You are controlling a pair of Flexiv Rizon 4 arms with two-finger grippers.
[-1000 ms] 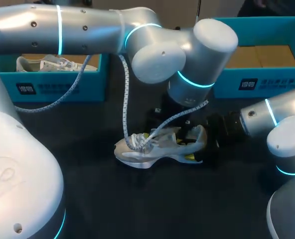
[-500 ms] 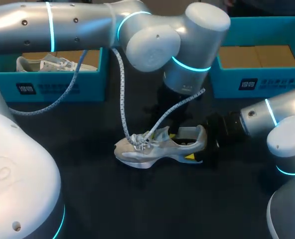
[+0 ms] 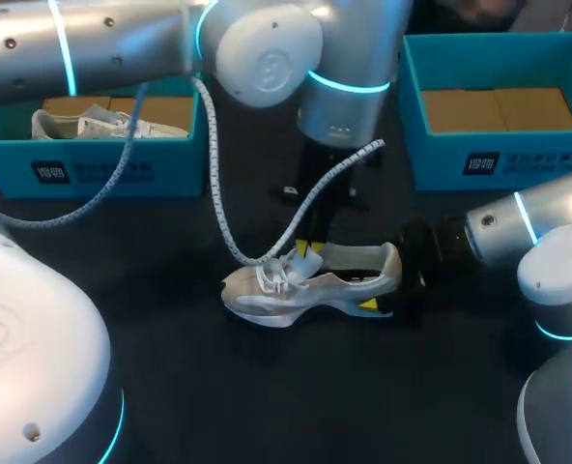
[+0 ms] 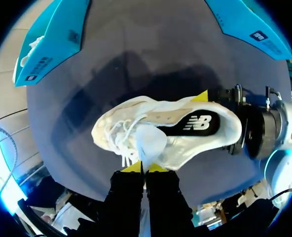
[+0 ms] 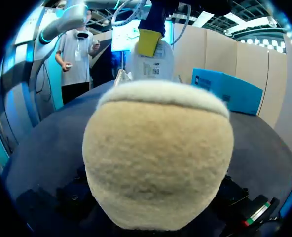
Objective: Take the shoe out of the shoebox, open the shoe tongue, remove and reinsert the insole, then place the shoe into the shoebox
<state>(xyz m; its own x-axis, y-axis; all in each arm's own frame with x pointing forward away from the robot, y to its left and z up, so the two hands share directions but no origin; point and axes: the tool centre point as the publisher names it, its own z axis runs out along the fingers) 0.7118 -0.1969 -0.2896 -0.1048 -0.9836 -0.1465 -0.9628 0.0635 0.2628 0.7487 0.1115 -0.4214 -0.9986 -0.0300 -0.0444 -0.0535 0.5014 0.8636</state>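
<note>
The fingers (image 4: 132, 168) of the left gripper (image 4: 146, 168) are pinched on the thin fabric tongue (image 4: 150, 140), now drawn higher than a second ago, baring the dark insole (image 4: 180, 129). The soft mesh shoe (image 3: 305, 285) lies mid-table, its fuzzy heel clamped by the right gripper (image 3: 381, 282). The stiff teal shoebox (image 3: 499, 159) stands beyond.

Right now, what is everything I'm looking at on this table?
shoe: one, white-grey, mid-table, black insole inside.
left shoebox: one, teal, back left, holding a second white shoe.
right shoebox: one, teal, back right, brown cardboard inside.
table: one, dark, beneath everything.
cable: one, speckled white, hanging from left arm.
left end effector: one, yellow-tipped, shut on the tongue.
right end effector: one, yellow-tipped, gripping the shoe's heel.
</note>
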